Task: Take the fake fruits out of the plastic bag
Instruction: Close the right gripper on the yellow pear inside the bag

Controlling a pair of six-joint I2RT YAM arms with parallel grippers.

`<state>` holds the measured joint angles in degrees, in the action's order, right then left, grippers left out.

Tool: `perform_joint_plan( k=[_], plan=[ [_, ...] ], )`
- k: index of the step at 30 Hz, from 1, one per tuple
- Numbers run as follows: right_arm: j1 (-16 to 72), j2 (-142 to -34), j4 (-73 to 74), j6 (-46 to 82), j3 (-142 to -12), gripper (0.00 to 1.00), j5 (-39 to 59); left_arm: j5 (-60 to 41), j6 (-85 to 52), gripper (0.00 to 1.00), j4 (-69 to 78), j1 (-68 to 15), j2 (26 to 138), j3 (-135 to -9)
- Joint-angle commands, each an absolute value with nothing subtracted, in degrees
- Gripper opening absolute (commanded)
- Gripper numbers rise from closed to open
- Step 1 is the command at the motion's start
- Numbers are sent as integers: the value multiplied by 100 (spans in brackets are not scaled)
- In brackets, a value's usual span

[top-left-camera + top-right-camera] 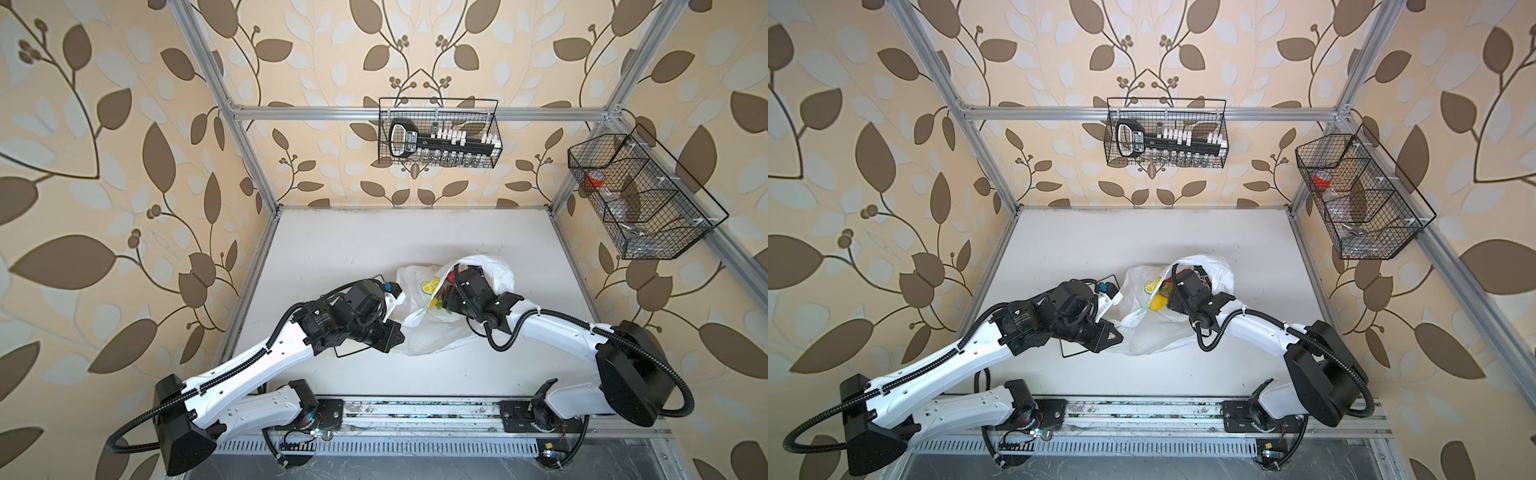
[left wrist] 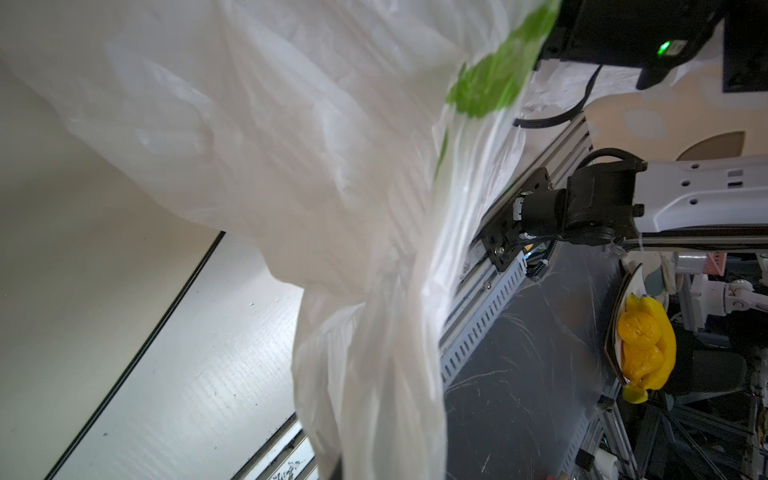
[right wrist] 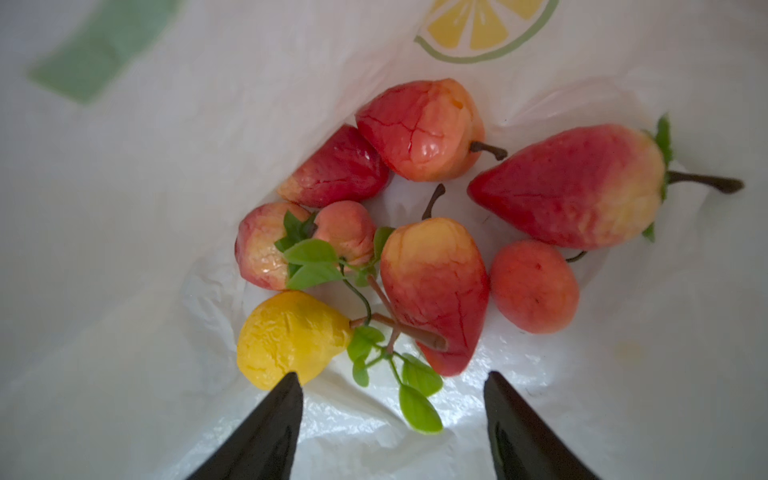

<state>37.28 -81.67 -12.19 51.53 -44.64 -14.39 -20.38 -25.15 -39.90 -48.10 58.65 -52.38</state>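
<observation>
**Hazards.** The fruits (image 3: 419, 133) lie in a cluster at the bottom of the bag (image 3: 124, 249), resting on thin film.
- If the right gripper (image 3: 392, 374) closes too low, it is likely to pinch film together with a fruit. A lift then drags the bag.
- The pear (image 3: 286, 336) carries a leafy stem (image 3: 374, 332) that crosses the red fruit (image 3: 434, 291) beside it. Lifting the pear may snag on that neighbour or pull it along.
- The fruits are glossy and rounded. Tapered fingertips closing off-centre can squeeze one out sideways.
- The mouth (image 1: 496, 274) depends on the left gripper (image 1: 400, 332). If film slips from it, the mouth can collapse over the right wrist and hide the fruits from that camera.

**Right gripper.** In both top views it reaches through the mouth into the bag. The jaws stand wide apart and hold nothing. One fingertip (image 3: 286, 399) lies at the pear's edge, but contact cannot be confirmed. The other is over bare film, clear of the fruits.

**Left gripper.** It is clamped closed on the bag's near edge. In the left wrist view the film bunches toward it.

**Location.** The bag lies on the table (image 1: 353, 249) between the arms. Several fruits are inside it, and none is seen on the table.
</observation>
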Motion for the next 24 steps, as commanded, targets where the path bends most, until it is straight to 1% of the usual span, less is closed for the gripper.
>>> perform_joint_plan(
  k=[1, 3, 6, 12, 16, 23, 24],
  plan=[
    [3727, -8386, -1256, 5699, -4633, 75, -1793, -1800, -2318, 0, -4081, -4860, 5854, -5454],
    [3721, -8474, -1266, 5899, -4726, 78, -1910, -1719, -2307, 0, -4070, -4860, 5879, -5495],
    [3709, -8593, -1216, 6084, -4924, 77, -1810, -1644, -2303, 0, -4015, -4869, 5922, -5511],
    [3712, -8587, -739, 7099, -4813, 67, -1368, -1515, -2305, 0, -3916, -4878, 5941, -5527],
    [3774, -8592, -475, 7773, -4746, 64, -1014, -1435, -2318, 0, -3877, -4885, 5928, -5561],
    [3955, -8784, -326, 8743, -4745, 69, -785, -1421, -2396, 0, -3723, -4882, 5915, -5589],
    [4091, -8805, -247, 8918, -4676, 69, -771, -1429, -2423, 0, -3680, -4881, 5907, -5588]
  ],
)
